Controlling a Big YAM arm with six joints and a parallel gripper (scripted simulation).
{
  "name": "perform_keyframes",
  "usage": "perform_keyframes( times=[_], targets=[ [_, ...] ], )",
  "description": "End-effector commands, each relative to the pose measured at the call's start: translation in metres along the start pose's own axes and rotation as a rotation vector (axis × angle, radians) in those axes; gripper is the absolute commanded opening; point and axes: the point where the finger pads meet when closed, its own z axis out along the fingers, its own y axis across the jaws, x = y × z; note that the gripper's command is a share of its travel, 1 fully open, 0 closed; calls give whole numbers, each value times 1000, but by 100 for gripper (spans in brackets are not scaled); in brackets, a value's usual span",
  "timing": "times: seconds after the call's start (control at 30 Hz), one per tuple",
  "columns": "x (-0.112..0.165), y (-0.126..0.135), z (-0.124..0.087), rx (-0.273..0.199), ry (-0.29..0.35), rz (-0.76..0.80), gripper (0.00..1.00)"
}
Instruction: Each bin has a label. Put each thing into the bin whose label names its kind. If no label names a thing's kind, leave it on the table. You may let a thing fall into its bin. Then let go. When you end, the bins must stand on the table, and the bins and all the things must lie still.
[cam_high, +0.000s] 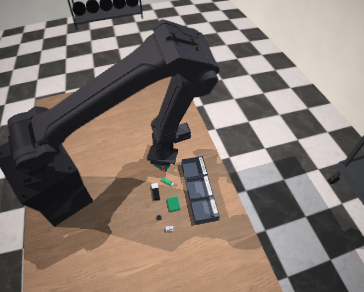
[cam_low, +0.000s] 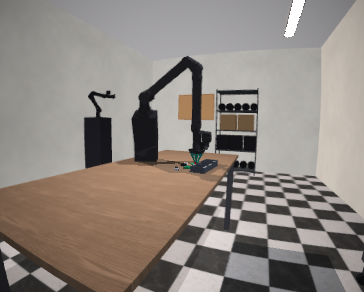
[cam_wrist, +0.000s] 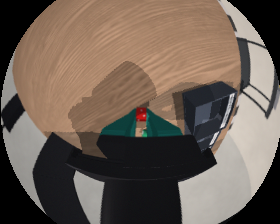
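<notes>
My gripper (cam_high: 161, 166) stands low over the table just left of the far end of a row of three dark bins (cam_high: 200, 189). In the wrist view its teal fingers are shut on a small red piece (cam_wrist: 143, 115), and the bins (cam_wrist: 209, 117) lie to the right. A green and white cylinder (cam_high: 167, 182), a black and white block (cam_high: 155, 191), a flat green square (cam_high: 173, 203), a tiny black piece (cam_high: 158, 217) and a small white and grey piece (cam_high: 169, 229) lie on the table left of the bins. The bin labels are too small to read.
The table's right edge runs close behind the bins. The arm's base (cam_high: 40, 165) stands at the left of the table. A shelf rack (cam_low: 236, 127) stands far off on the floor.
</notes>
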Motion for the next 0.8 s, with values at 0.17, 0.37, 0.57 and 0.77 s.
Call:
perform_keyframes(
  times=[0.17, 0.37, 0.57, 0.77],
  targets=[
    [-6, -3, -19, 11, -16, -3, 10],
    [-6, -4, -36, 14, -15, -3, 10],
    [-6, -4, -52, 14, -15, -2, 10],
    [-6, -3, -72, 14, -15, -2, 10]
  ],
)
